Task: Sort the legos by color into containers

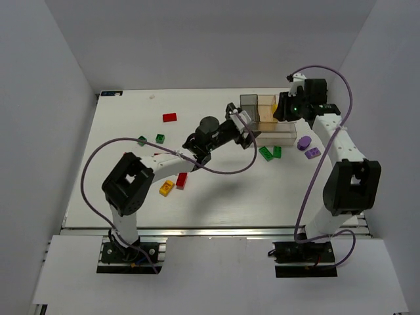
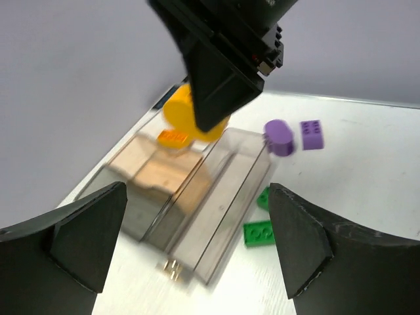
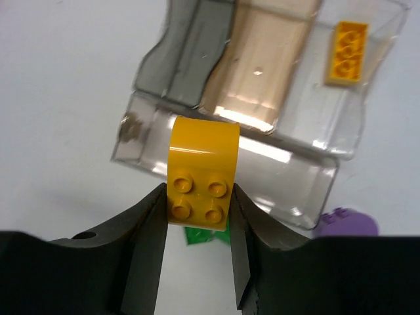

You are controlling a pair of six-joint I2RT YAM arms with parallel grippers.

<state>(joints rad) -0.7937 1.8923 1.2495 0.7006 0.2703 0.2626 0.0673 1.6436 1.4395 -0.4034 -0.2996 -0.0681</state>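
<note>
Pinches curved-top yellow lego [image 3: 201, 174] between right jaws above three-bin organizer [image 3: 295, 177] on bench [image 1: 216, 190]; holds left jaws spread wide, empty, beside its grey end; notes flat yellow lego [image 3: 348, 52] in clear bin [image 3: 374, 98].

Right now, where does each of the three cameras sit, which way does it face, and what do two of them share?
Top external: above and behind the arms, looking down on the table; the left arm and right arm show, bases included.
Left wrist: at the left gripper, facing the organizer; its open fingers frame the view.
Right wrist: at the right gripper, looking down into the organizer; its fingers grip a rounded yellow brick.
Shared: both wrist views show that brick above the organizer.
</note>
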